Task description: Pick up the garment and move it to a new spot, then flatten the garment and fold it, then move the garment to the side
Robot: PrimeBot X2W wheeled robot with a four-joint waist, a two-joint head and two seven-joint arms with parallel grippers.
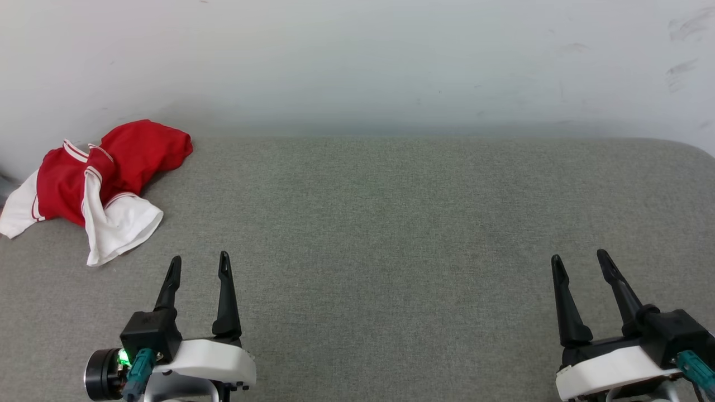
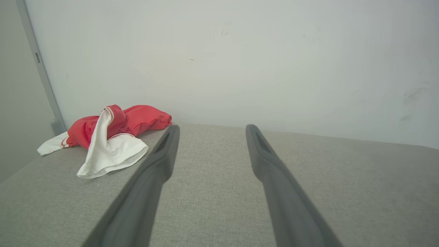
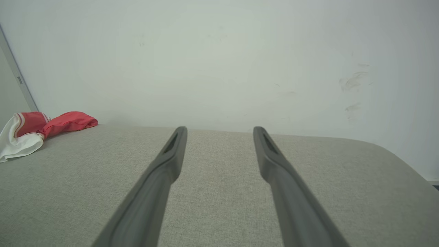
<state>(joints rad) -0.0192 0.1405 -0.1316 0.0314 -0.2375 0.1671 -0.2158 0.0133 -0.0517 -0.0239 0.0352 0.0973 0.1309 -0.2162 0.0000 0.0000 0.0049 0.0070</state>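
The garment [image 1: 62,191] lies crumpled at the far left of the grey counter [image 1: 391,234], close against the white wall [image 1: 357,56]; red cloth bunches behind, and a white sleeve spills forward; the left end effector [image 1: 200,258] hovers at lower left, near the sleeve but apart from it, fingers spread and empty; the right end effector [image 1: 579,255] sits at lower right, well apart, fingers likewise spread.
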